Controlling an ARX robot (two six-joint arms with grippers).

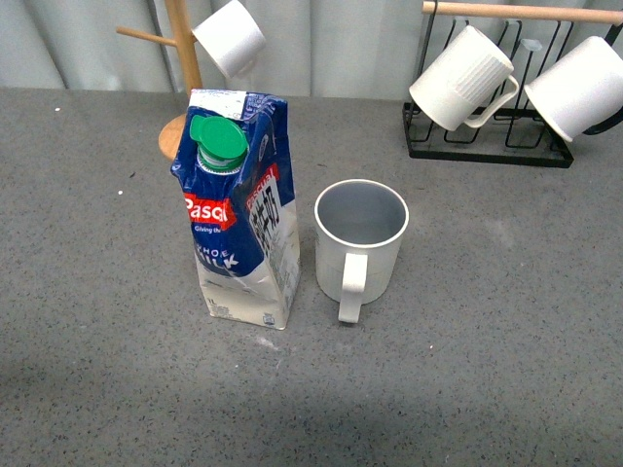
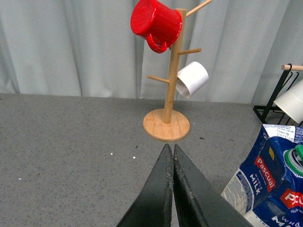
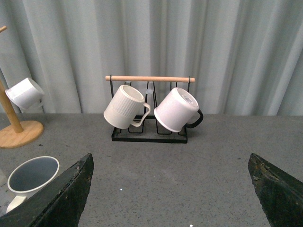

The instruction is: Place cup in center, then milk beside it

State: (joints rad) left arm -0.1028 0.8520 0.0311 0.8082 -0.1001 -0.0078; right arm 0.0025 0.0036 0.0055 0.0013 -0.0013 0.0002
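The table [image 1: 97, 370] is a matt, speckled grey surface. The milk [image 1: 238, 209] is a creased, glossy printed paper carton with a smooth green plastic cap [image 1: 217, 141]. The cup [image 1: 359, 238] looks like matt ceramic. The mug tree [image 2: 168, 101] is pale wood, carrying a glossy red mug [image 2: 156, 22]

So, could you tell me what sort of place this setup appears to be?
Probably a staged test bench made to look like a kitchen or café counter: a grey table backed by a plain curtain, with a wooden mug tree and a wire mug rack, plus a cup and milk.
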